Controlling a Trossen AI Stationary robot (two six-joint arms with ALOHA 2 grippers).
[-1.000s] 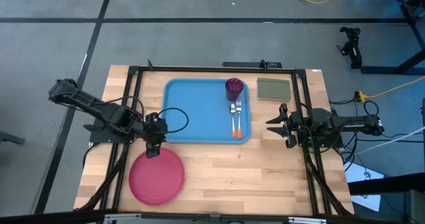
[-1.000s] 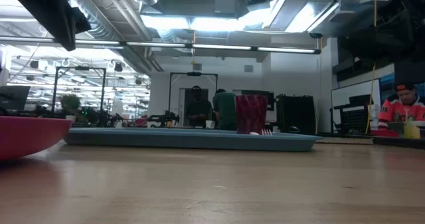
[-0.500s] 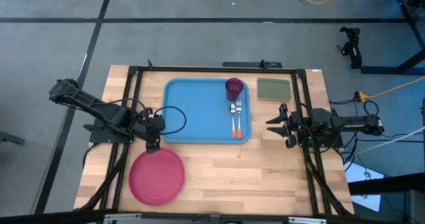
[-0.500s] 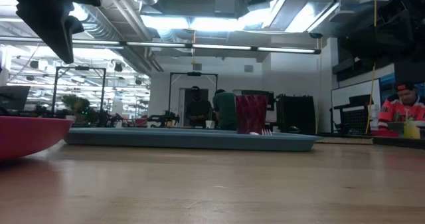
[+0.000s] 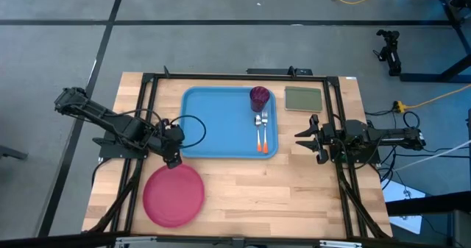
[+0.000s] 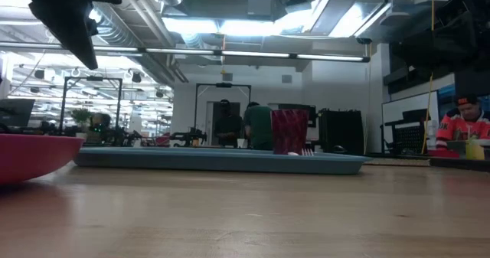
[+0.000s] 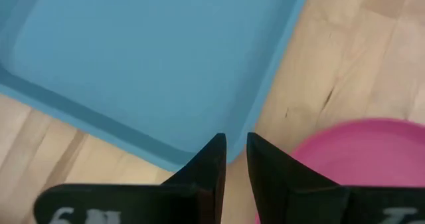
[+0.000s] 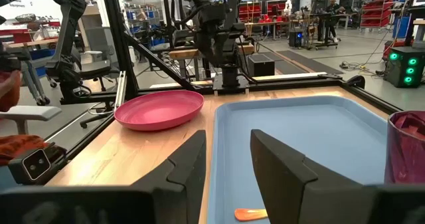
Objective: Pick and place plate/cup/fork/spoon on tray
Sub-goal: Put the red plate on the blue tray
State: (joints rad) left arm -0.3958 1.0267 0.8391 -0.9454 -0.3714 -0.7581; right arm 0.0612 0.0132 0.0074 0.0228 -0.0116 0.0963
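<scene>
The pink-red plate (image 5: 174, 195) lies flat on the wood at the near left, and also shows in the left wrist view (image 7: 358, 151). The light-blue tray (image 5: 221, 123) holds the maroon cup (image 5: 258, 97), standing upright at its far right. Below the cup the fork and the spoon (image 5: 260, 134) lie side by side, orange handles toward the near edge; the spoon is on the left, the fork on the right. My left gripper (image 5: 171, 161) hangs empty between the tray's near-left corner and the plate's far rim, its fingers (image 7: 216, 157) a narrow gap apart. My right gripper (image 5: 303, 139) waits open to the right of the tray.
An olive-green square pad (image 5: 302, 98) lies at the far right beside the tray. A black frame (image 5: 147, 115) runs along the table's left, far and right sides. Bare wood (image 5: 280, 196) stretches to the right of the plate. People stand in the room behind the table (image 6: 230, 124).
My left gripper has gone from above the plate's far rim a little toward the far edge and the tray's near-left corner. The plate has stayed where it was.
</scene>
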